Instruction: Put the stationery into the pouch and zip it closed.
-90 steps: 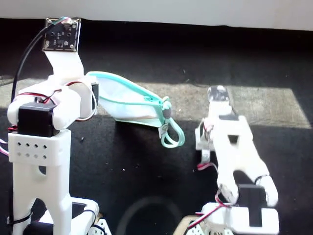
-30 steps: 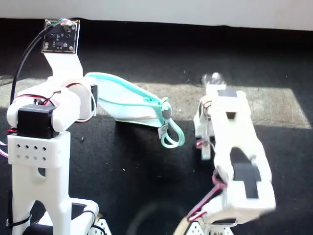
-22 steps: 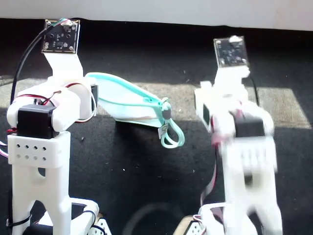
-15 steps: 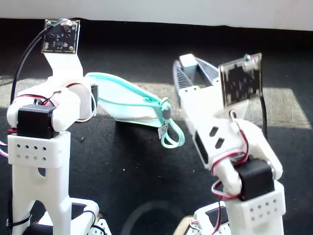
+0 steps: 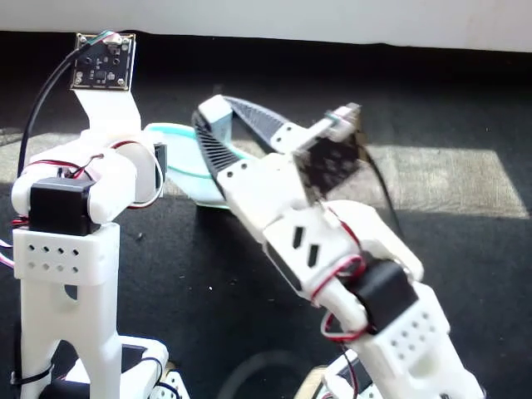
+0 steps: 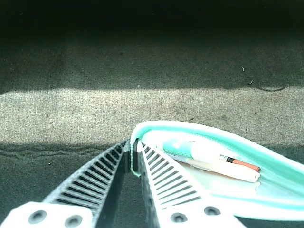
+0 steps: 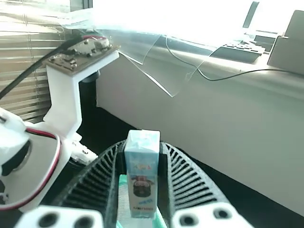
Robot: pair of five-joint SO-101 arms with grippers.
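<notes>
The teal and white pouch (image 5: 181,160) hangs open off the mat, its far half hidden behind the right arm. My left gripper (image 5: 162,156) is shut on the pouch's rim (image 6: 134,151). In the left wrist view the pouch (image 6: 270,183) holds a white pen with an orange tip (image 6: 223,164) and another piece beside it. My right gripper (image 5: 218,106) is raised over the pouch, shut on a small light-blue and white eraser box (image 5: 213,116). In the right wrist view the eraser box (image 7: 141,183) stands upright between the ribbed fingers (image 7: 187,180).
A dark mat covers the table, with a sunlit band (image 5: 449,179) across its middle. A white wall edge (image 5: 332,21) runs along the back. The left arm's camera board (image 7: 80,52) stands close to the right gripper.
The right arm has risen from low at the right and swung left over the pouch with the eraser box, hiding the zipper loop. The left arm and pouch have stayed put.
</notes>
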